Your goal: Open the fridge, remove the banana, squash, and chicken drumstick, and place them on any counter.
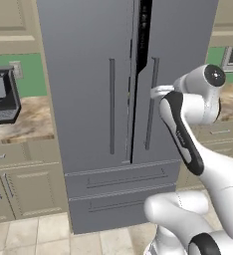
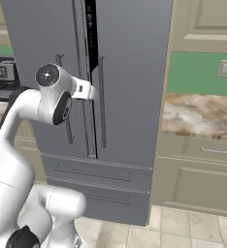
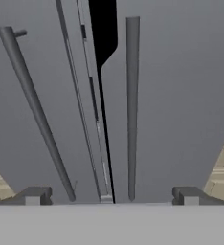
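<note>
The fridge (image 1: 98,99) stands upright in the middle of the kitchen wall, a tall grey French-door unit with a black centre strip (image 1: 144,35) running down from its top and two drawers (image 1: 123,191) stacked at its base. Both upper doors look closed or all but closed; a thin dark seam runs between them. A long slim handle sits on each door on either side of that seam: the left handle (image 1: 112,106) and the right handle (image 1: 152,102).

The end effector (image 3: 111,194) is directly in front of the fridge, at about the height of the handles and pointed at the seam. In the hand view its two fingertips (image 3: 35,195) stand wide apart at the bottom, so it is open and grips nothing. Between them lie the lower ends of both handles and the door seam; the right handle (image 3: 131,107) hangs nearly straight above the gap, and the left handle (image 3: 35,107) slants away to the upper left. From the base views the wrist (image 2: 84,89) reaches to just beside the right handle; whether anything touches it I cannot tell.

The countertop (image 2: 198,116) flanks the fridge on both sides, mottled beige and brown, over beige cabinet fronts (image 2: 198,186). A dark appliance (image 1: 0,94) sits on its left stretch.
</note>
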### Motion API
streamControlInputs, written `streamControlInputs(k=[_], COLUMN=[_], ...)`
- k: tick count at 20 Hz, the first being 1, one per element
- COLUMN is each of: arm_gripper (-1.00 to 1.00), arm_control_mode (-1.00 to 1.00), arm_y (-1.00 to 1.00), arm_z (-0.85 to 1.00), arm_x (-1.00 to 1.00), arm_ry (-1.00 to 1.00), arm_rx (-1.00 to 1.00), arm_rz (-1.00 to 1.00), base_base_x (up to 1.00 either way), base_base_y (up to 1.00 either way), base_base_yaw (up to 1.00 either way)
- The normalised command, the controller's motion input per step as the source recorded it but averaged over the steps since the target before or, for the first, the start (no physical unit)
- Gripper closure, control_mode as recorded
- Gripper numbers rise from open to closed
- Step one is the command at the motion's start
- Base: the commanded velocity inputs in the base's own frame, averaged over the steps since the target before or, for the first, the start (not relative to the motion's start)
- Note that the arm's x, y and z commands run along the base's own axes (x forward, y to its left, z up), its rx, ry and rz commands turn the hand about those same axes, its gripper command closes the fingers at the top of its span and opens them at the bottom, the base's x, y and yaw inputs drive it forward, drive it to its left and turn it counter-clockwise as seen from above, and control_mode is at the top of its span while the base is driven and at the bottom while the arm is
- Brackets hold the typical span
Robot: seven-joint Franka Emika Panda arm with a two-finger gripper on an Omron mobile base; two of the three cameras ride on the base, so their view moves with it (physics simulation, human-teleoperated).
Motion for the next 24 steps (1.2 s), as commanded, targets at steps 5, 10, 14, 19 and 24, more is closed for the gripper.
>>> streamControlInputs(k=[5,10,14,19,24], arm_gripper=[-1.00,-1.00,-1.00,-1.00,-1.00], arm_control_mode=[-1.00,-1.00,-1.00,-1.00,-1.00], arm_y=[-0.25,-0.05,0.00,0.00,0.00], arm_z=[0.33,0.02,0.00,0.00,0.00], arm_x=[0.54,0.55,0.39,0.26,0.40], arm_ry=[0.06,0.00,-0.14,-0.31,-0.05], arm_rx=[0.00,0.00,0.00,0.00,0.00], arm_rz=[-0.03,0.00,0.00,0.00,0.00], base_base_x=[0.00,0.00,0.00,0.00,0.00], base_base_y=[0.00,0.00,0.00,0.00,0.00], base_base_yaw=[0.00,0.00,0.00,0.00,0.00])
